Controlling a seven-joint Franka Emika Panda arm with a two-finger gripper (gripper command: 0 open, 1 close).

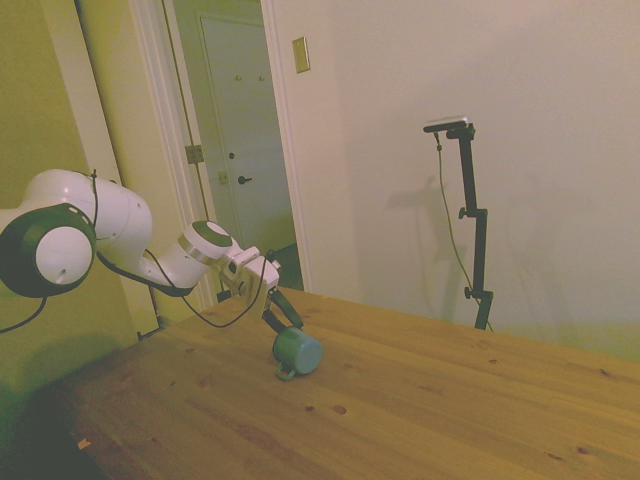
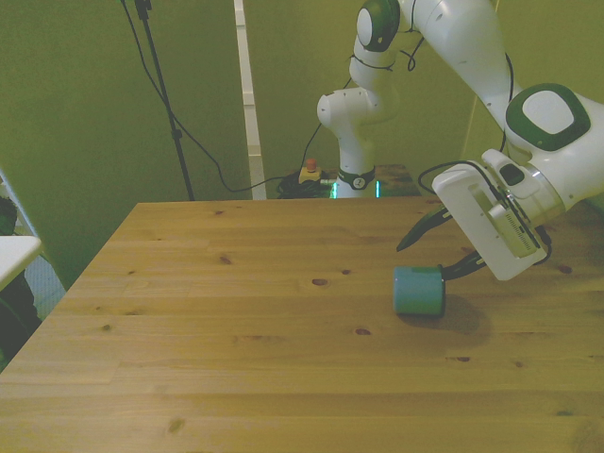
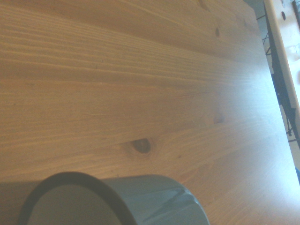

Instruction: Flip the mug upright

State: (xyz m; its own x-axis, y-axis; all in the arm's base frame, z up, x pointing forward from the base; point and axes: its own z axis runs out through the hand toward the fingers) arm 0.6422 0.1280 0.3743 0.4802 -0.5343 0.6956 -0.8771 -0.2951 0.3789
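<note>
The teal-green mug lies tipped over on the wooden table, near the front view's right. Its dark-rimmed mouth faces the wrist, and in the side view its small handle points down at the table. The wrist view shows the mug from close by, with the rim as a dark arc. My gripper hangs just above and behind the mug, tilted down toward it and open. One finger reaches the mug's rim; the other finger stands free behind it.
The table edge on the front view's right lies not far beyond the mug. A white surface sits off the table's left edge in the front view. A doorway and a pale wall stand behind the table in the side view.
</note>
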